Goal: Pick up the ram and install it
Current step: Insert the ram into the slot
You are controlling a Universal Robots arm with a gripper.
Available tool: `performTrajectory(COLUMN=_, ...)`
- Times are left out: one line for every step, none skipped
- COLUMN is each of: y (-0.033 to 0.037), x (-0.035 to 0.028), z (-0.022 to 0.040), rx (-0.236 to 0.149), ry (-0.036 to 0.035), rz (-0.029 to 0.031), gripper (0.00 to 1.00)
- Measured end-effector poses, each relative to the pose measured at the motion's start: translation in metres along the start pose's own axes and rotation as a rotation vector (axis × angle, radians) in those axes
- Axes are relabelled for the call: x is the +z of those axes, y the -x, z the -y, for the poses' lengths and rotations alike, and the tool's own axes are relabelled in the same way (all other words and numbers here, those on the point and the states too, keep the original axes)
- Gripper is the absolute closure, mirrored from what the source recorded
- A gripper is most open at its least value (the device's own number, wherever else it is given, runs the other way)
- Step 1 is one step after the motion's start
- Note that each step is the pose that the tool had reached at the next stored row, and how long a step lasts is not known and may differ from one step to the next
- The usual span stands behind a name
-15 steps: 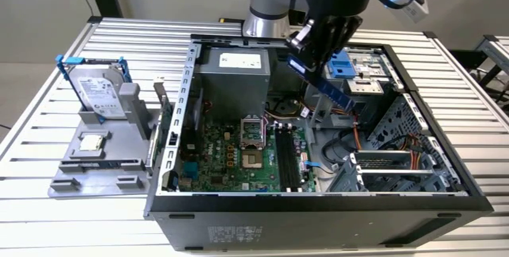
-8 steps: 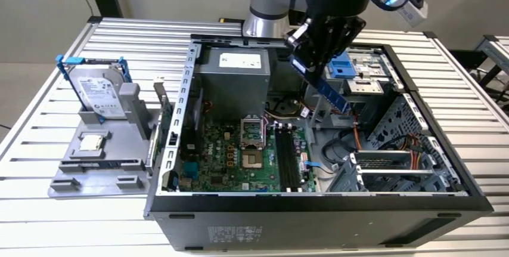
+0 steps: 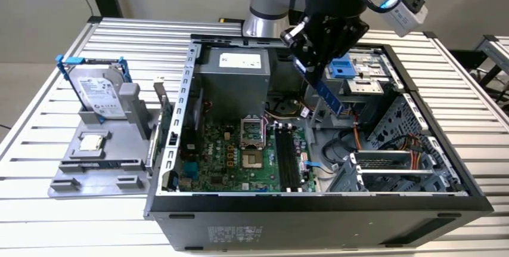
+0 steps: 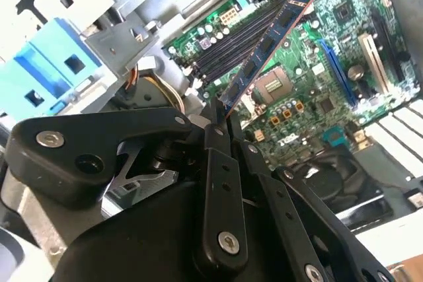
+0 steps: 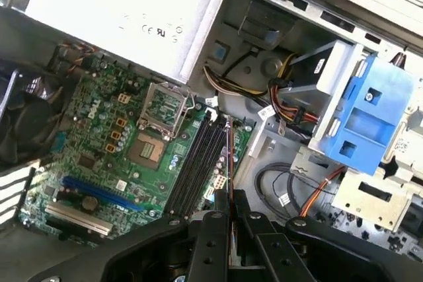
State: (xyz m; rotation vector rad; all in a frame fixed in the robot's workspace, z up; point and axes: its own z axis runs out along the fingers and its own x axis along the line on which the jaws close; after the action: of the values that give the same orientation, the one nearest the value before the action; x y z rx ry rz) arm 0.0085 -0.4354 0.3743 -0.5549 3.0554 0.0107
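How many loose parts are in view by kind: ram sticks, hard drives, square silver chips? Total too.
Ram sticks: 1, the ram, clamped in the gripper.
Hard drives: 1, the hard drive, standing in the grey stand.
Square silver chips: 1, the chip, lying on the same stand.
Total: 3

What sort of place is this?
Likely a robotics lab's computer-assembly bench: an open black desktop computer case on a slatted aluminium table, with the hand holding the thin blue-green ram stick.
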Motion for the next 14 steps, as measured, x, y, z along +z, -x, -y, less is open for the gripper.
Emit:
performTrajectory(y=0.0000, x=0.0001, z=0.0000, rx=0.018, ry=-0.0006, rz=0.0000, gripper=1.00)
performTrajectory(y=0.0000, x=0.0002, z=0.0000, rx=0.036, ry=-0.0013, rz=0.0000, gripper=1.00)
performTrajectory(y=0.0000, x=0.0003, z=0.0000, rx=0.053, ry=-0.0019, rz=0.0000, gripper=1.00)
performTrajectory(y=0.0000, x=0.0004, z=0.0000, rx=0.069, ry=-0.0025, rz=0.0001, gripper=1.00)
performTrajectory(y=0.0000, x=0.0005, z=0.0000, rx=0.086, ry=-0.0031, rz=0.0000, gripper=1.00)
performTrajectory(y=0.0000, x=0.0005, z=0.0000, rx=0.102, ry=-0.0038, rz=0.0000, gripper=1.00)
performTrajectory(y=0.0000, x=0.0007, z=0.0000, rx=0.119, ry=-0.0044, rz=0.0000, gripper=1.00)
performTrajectory(y=0.0000, x=0.0008, z=0.0000, rx=0.135, ry=-0.0050, rz=0.0001, gripper=1.00)
performTrajectory(y=0.0000, x=0.0009, z=0.0000, rx=0.152, ry=-0.0055, rz=0.0001, gripper=1.00)
performTrajectory(y=0.0000, x=0.0010, z=0.0000, rx=0.169, ry=-0.0062, rz=0.0000, gripper=1.00)
performTrajectory(y=0.0000, x=0.0011, z=0.0000, rx=0.185, ry=-0.0068, rz=0.0000, gripper=1.00)
performTrajectory(y=0.0000, x=0.0012, z=0.0000, rx=0.201, ry=-0.0074, rz=0.0001, gripper=1.00)
performTrajectory(y=-0.0001, x=0.0013, z=0.0000, rx=0.216, ry=-0.0080, rz=0.0001, gripper=1.00)
performTrajectory(y=0.0000, x=0.0013, z=0.0000, rx=0.231, ry=-0.0086, rz=0.0000, gripper=1.00)
